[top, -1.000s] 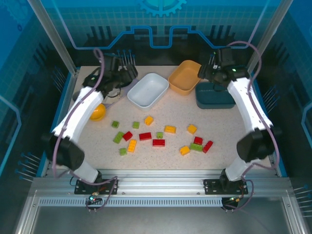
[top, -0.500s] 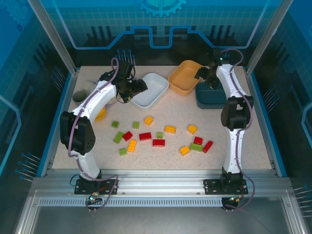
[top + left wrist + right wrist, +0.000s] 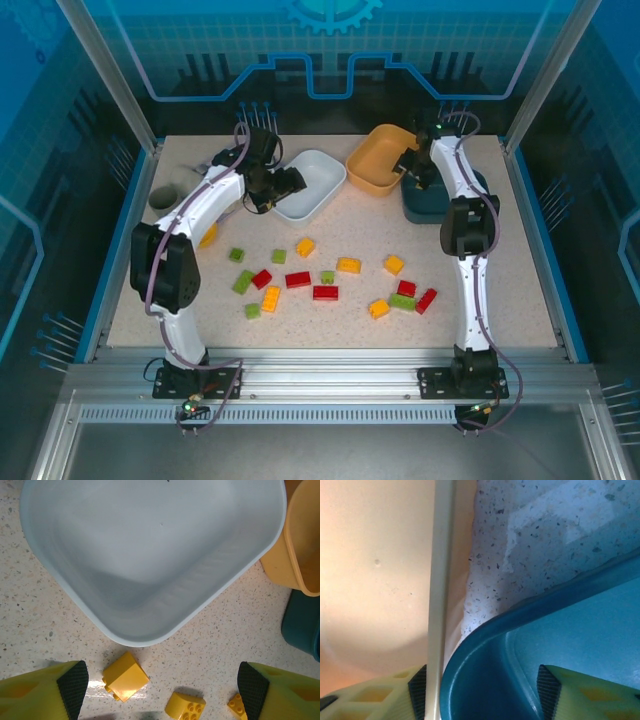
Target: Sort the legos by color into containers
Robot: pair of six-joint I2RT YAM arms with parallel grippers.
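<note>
— At the far side of the bench (image 3: 525,280), what do I enter for the left hand (image 3: 285,183)?

— It hangs over the near-left rim of the white tray (image 3: 312,178). On its wrist camera I read both pads (image 3: 70,685) spread wide, released, gripping nothing. The tray's near corner sits just beyond them, and three yellow bricks (image 3: 125,676) lie on the bench just this side of that corner.

— Right hand (image 3: 412,166)?

— Down at the gap where the orange tray (image 3: 375,160) meets the teal tray (image 3: 445,205). I note its fingers (image 3: 547,692) parted, holding nothing. The orange rim and the teal tray's rounded corner both run between them. Whether a pad touches either rim I cannot tell.

— Legos (image 3: 298,279)?

— All that I can see lie loose on the bench, in a scattered band nearer the arm bases than the trays. Red, green and yellow are mixed, well apart from both hands.

— Trays?

— White at left, orange in the middle, teal at right, along the far edge. Orange and teal sit just beside each other.
</note>
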